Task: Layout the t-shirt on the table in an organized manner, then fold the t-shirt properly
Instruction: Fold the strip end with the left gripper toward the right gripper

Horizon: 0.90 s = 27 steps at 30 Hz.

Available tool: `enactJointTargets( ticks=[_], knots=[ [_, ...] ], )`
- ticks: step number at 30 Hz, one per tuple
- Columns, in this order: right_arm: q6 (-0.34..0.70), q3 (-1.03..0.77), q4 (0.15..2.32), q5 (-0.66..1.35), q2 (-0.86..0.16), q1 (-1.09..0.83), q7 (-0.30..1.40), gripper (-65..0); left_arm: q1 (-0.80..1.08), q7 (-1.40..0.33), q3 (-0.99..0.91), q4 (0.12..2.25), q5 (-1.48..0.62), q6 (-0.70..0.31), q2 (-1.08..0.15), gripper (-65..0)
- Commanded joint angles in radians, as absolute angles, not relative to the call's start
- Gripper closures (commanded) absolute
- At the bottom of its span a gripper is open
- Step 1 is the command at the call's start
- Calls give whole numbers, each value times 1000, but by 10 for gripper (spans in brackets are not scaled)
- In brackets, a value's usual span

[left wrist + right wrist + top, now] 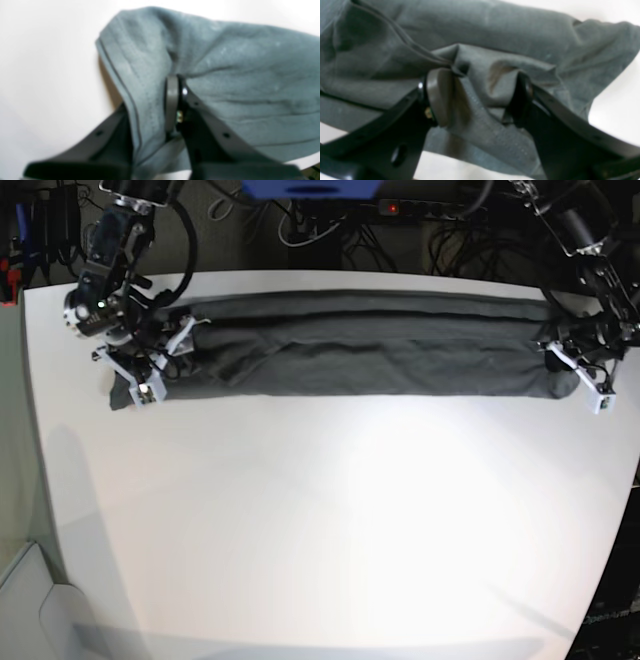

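In the left wrist view, the left gripper (175, 105) has its two fingers pressed almost together on a fold of the t-shirt (237, 75), pinching the cloth just inside its hemmed edge. The white table (45, 75) shows bare to the left of the cloth. The picture is blurred, so how deep the pinch goes cannot be told.

In the right wrist view, the right gripper (480, 100) has its fingers spread wide, one on each side of a raised ridge of the t-shirt (495, 30). The pads touch or sit very near the cloth, but nothing is pinched yet.

In the base view, the t-shirt (350, 355) lies as a long narrow band along the far side of the table (320, 530), running left to right. The right gripper (150, 365) sits at its left end and the left gripper (580, 370) at its right end.

The step in hand looks like folding the right end in toward the middle with the left gripper alone. To do it well, the left gripper should carry that end leftward over the band while the right gripper stays still.
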State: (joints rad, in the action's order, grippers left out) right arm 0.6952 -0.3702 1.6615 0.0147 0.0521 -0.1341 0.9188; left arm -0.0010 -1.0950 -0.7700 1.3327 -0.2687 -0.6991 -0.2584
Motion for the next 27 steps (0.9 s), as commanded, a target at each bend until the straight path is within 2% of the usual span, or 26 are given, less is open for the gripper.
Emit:
enactJointTargets(
  ticks=[1, 6, 13, 18, 27],
  knots=[
    [698, -371, 1661, -7, 48, -136, 955, -365, -5, -1101, -774, 1400, -268, -698, -275, -1],
    [698, -371, 1661, -7, 48, -136, 955, -365, -24, -1216, -771, 1627, -234, -698, -222, -1],
    [698, -371, 1661, -7, 48, -136, 957, -365, -2, -1248, -562, 1883, -8, -467, -13, -1],
    [698, -371, 1661, -7, 48, -137, 960, -365, 18, -1256, -447, 1905, 71, -423, 151, -1],
    [698, -371, 1661, -7, 48, -140, 961, -365, 53, -1257, -213, 1897, 16, -418, 157, -1]
  ],
)
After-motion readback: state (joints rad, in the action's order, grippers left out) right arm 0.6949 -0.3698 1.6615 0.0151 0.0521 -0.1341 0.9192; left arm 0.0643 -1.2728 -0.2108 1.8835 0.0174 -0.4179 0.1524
